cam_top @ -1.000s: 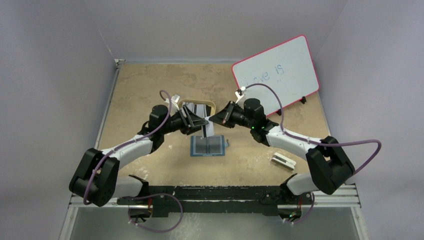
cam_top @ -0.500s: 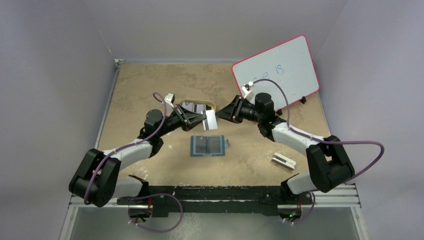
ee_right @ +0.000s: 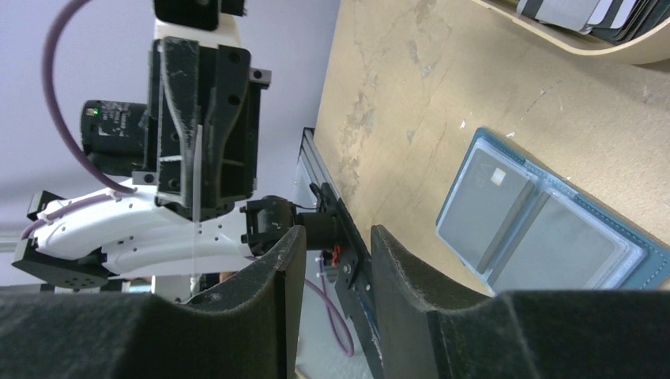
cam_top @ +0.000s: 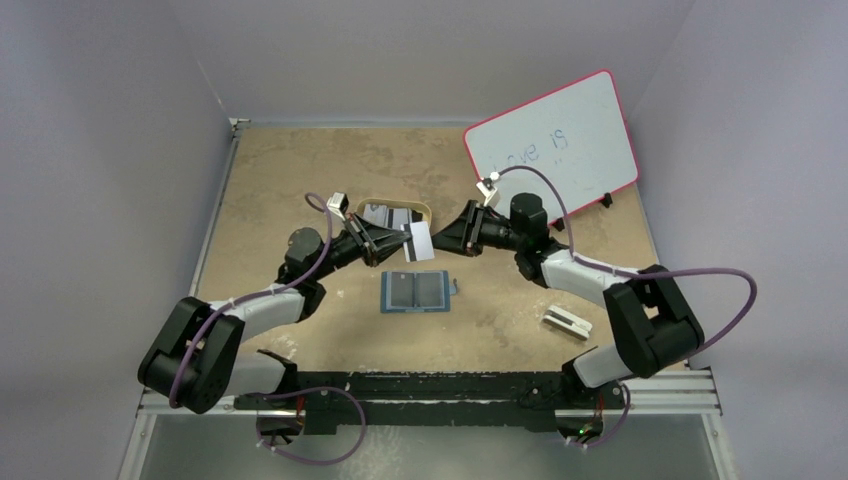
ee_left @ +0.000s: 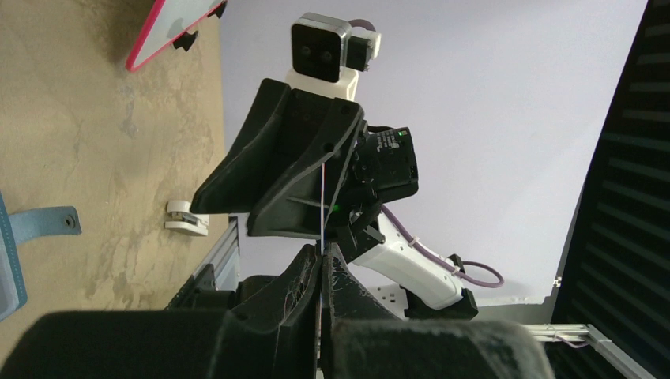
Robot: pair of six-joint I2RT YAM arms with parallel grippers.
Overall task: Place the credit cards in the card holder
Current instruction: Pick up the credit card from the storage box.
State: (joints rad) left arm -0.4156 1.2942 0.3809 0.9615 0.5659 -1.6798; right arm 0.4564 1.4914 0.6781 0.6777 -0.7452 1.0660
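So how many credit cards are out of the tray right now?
2 visible: a striped card pinched in the left claw, and a chip card tucked in the open card holder. Its other pocket could hide another.

A red-framed whiteboard [cam_top: 553, 140] stands behind the right pincer [cam_top: 438, 243], a tan tray [cam_top: 425, 208] near it, a white block [cam_top: 567, 321] well apart.

Card holder [cam_top: 416, 291] lay on the table [cam_top: 290, 170], tray [cam_top: 400, 201] with cards [cam_top: 384, 215] behind it, block [cam_top: 568, 321] off to its right.
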